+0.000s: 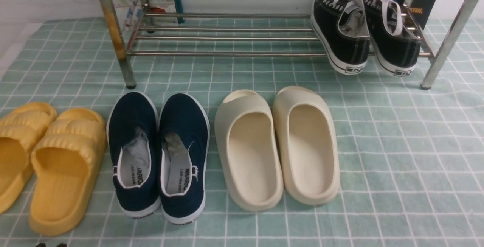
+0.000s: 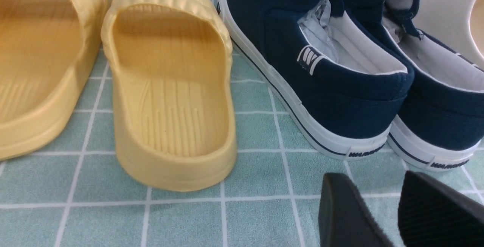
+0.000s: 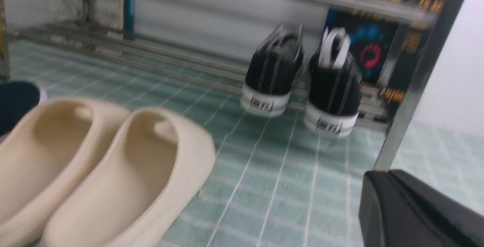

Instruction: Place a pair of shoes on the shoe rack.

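Both black sneakers, the pair of shoes (image 1: 342,31) (image 3: 274,75), rest on the lowest tier of the silver shoe rack (image 1: 227,53) at its right end. Their heels face me and hang over the front bar. The right wrist view shows them beside the rack's right leg (image 3: 412,88). My right gripper (image 3: 388,173) hovers well above the cloth in front of that leg; its fingers are pressed together and hold nothing. My left gripper (image 2: 378,201) sits just behind the heels of the navy slip-ons, open, with only cloth showing between its fingers (image 2: 340,209).
In a row in front of the rack stand yellow slides (image 1: 64,167), navy slip-ons (image 1: 159,152) and cream slides (image 1: 276,145). They lie on a green checked cloth (image 1: 397,145). A wall and a dark box (image 1: 423,1) stand behind the rack.
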